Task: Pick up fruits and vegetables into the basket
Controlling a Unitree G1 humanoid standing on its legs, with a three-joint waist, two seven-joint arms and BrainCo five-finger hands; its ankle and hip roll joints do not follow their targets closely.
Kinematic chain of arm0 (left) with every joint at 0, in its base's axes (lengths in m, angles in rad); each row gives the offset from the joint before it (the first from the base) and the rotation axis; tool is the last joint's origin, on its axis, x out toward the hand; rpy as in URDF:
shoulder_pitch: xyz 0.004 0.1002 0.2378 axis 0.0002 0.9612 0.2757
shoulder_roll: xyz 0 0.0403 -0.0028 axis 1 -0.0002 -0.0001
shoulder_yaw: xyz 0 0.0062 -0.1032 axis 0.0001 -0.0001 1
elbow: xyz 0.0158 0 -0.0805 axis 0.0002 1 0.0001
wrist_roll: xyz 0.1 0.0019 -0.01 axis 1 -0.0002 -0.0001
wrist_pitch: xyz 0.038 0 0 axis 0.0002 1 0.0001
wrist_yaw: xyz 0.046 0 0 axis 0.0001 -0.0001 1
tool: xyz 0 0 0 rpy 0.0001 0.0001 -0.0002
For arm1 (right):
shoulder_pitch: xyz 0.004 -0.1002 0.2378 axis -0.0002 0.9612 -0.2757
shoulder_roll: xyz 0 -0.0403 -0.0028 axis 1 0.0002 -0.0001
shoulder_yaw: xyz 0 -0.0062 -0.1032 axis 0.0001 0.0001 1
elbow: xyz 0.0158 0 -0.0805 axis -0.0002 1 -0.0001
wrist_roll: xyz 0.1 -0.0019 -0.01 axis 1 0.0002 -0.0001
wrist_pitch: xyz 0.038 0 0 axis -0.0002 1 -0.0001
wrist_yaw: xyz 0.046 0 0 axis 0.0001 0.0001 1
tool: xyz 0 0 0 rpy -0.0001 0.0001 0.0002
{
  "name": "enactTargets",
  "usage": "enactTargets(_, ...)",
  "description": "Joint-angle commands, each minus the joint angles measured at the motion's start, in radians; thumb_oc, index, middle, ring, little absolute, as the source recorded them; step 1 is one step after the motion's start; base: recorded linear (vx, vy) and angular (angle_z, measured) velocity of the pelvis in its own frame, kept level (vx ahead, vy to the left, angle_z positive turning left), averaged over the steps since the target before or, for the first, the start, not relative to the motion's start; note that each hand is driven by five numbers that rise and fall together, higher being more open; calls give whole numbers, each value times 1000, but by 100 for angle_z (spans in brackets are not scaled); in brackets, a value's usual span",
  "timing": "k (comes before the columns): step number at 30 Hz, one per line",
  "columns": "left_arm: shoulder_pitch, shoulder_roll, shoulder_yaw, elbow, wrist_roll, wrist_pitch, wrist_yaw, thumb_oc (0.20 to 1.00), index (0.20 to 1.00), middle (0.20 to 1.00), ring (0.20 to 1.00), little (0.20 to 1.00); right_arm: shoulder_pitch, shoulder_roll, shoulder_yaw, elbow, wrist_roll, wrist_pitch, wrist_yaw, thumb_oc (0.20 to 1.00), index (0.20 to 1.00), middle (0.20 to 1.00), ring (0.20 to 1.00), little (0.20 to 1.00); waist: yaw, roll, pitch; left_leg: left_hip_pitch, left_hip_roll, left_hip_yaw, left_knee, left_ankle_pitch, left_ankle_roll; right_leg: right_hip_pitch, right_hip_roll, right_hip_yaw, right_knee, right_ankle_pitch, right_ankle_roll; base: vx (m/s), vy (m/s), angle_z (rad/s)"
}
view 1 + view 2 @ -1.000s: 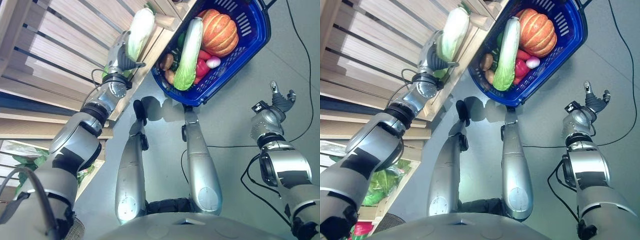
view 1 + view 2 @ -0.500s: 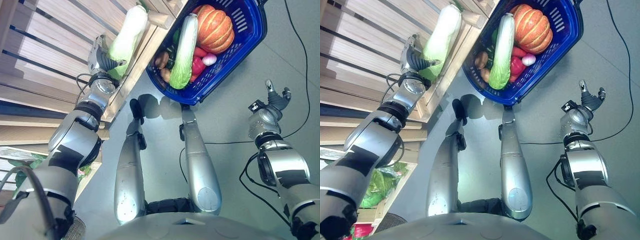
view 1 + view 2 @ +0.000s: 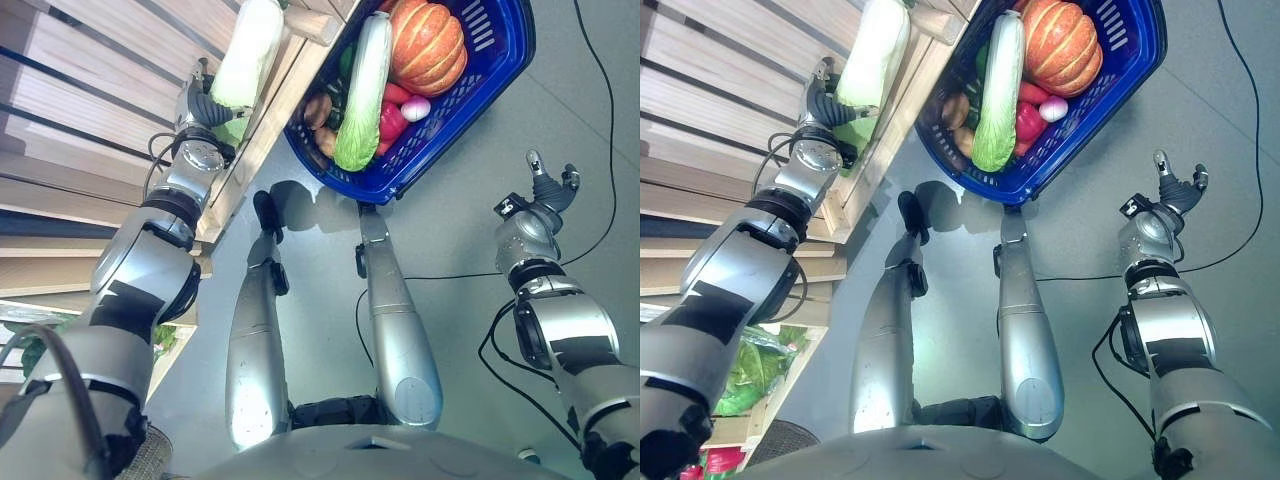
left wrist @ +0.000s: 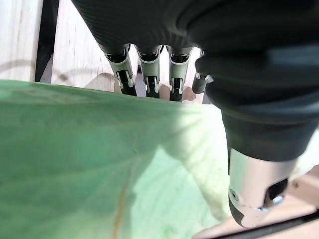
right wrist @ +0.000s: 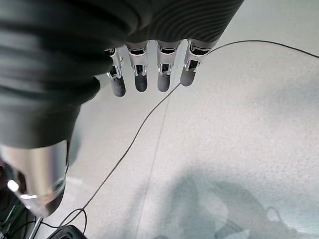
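My left hand (image 3: 203,104) is open against the leafy end of a pale green napa cabbage (image 3: 245,45), which lies along the wooden shelf's front edge (image 3: 262,128). Close up, the cabbage (image 4: 99,164) lies between my left hand's fingers (image 4: 148,79) and thumb. The blue basket (image 3: 470,110) sits on the floor to the right. It holds an orange pumpkin (image 3: 428,45), another napa cabbage (image 3: 360,95), a red pepper (image 3: 390,118) and smaller vegetables. My right hand (image 3: 548,190) hangs open over bare floor, its fingers (image 5: 149,74) straight.
Slatted wooden shelves (image 3: 100,60) fill the left side. A bag of leafy greens (image 3: 750,370) lies on a lower shelf. Grey floor (image 3: 460,260) stretches between the basket and my right arm.
My left hand has moved down toward the cabbage's leafy end, and the cabbage still lies on the shelf. The right hand has barely moved.
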Motion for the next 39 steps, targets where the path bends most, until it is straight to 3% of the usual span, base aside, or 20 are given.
enactTargets(1, 40, -8, 18, 96, -20, 21, -74, 1000, 1000, 1000, 1000, 1000, 47, -1, 19, -5, -19, -32, -6, 1000, 1000, 1000, 1000, 1000, 12, -30, -40, -33, -11, -21, -5, -24, 19, -14, 24, -88, 41, -23, -22, -2, -1, -5)
enactTargets(5, 40, -14, -7, 98, -17, 42, -108, 1000, 1000, 1000, 1000, 1000, 46, -1, 23, -3, -14, -33, -1, 1000, 1000, 1000, 1000, 1000, 12, -29, -40, -33, -11, -20, -3, -33, 19, -13, 23, -90, 41, -29, -21, 0, 0, 0)
enactTargets(29, 14, -24, -43, 155, 109, 161, -72, 1000, 1000, 1000, 1000, 1000, 10, 11, 51, 12, -3, -40, 8, 1000, 1000, 1000, 1000, 1000, 11, -41, -40, -68, -5, -21, -16, -23, 18, -41, 26, -95, 20, -15, -18, 0, 0, 0)
enactTargets(30, 14, -27, -42, 157, 113, 165, -71, 724, 724, 724, 724, 724, 12, 13, 52, 14, -3, -41, 11, 1000, 1000, 1000, 1000, 1000, 11, -42, -40, -63, -4, -21, -15, -30, 17, -36, 27, -95, 22, -23, -18, 0, 0, 0)
enactTargets(31, 11, -29, -42, 158, 116, 171, -74, 551, 551, 551, 551, 551, 8, 13, 51, 15, -4, -39, 10, 1000, 1000, 1000, 1000, 1000, 10, -43, -40, -64, -3, -20, -18, -28, 16, -35, 26, -96, 19, -22, -17, 0, 0, 0)
enactTargets(32, 9, -31, -43, 157, 122, 175, -78, 467, 467, 467, 467, 467, 5, 16, 52, 16, -4, -39, 8, 1000, 1000, 1000, 1000, 1000, 11, -43, -40, -64, -2, -20, -19, -28, 15, -35, 27, -96, 18, -21, -17, 0, 0, 0)
enactTargets(33, 4, -31, -47, 157, 117, 176, -84, 200, 200, 200, 200, 200, -1, 16, 54, 16, -2, -38, 7, 1000, 1000, 1000, 1000, 1000, 11, -43, -40, -71, -2, -20, -24, -20, 15, -42, 27, -97, 15, -14, -16, 0, 0, 0)
enactTargets(39, 3, -42, -58, 152, 112, 177, -106, 200, 200, 200, 200, 200, -2, 22, 53, 12, -4, -43, 6, 1000, 1000, 1000, 1000, 1000, 10, -45, -40, -76, -3, -20, -28, -20, 14, -48, 28, -99, 11, -12, -15, 6, -13, -6)
